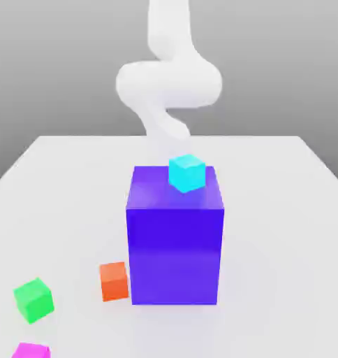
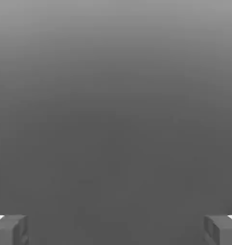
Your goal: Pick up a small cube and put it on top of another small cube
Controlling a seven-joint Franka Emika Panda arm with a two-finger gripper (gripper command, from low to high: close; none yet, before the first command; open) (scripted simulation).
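"So, what is the biggest thing?"

"The pale table (image 1: 269,231), with the white arm (image 1: 169,84) standing out above its far part, behind the block."

"And the block?"

"That's the blue block (image 1: 175,255), upright near the middle of the exterior view, taller than any of the cubes."

"Where are the small cubes, then?"

"The cyan cube (image 1: 187,173) sits on top of the block, towards the exterior view's right. The orange cube (image 1: 114,282) is on the table just beside the block, at the exterior view's left; whether they touch, I can't tell. Farther left is the green cube (image 1: 34,301), turned at an angle. The magenta cube (image 1: 31,351) is the nearest, also on the left, partly cut off by the picture's near edge."

"Are those three touching each other?"

"No, the orange, green and magenta ones lie apart."

"What about the fingers (image 2: 11,230)?"

"Wide open. The hand view has them well apart, one at each side, with nothing held between, just plain grey."
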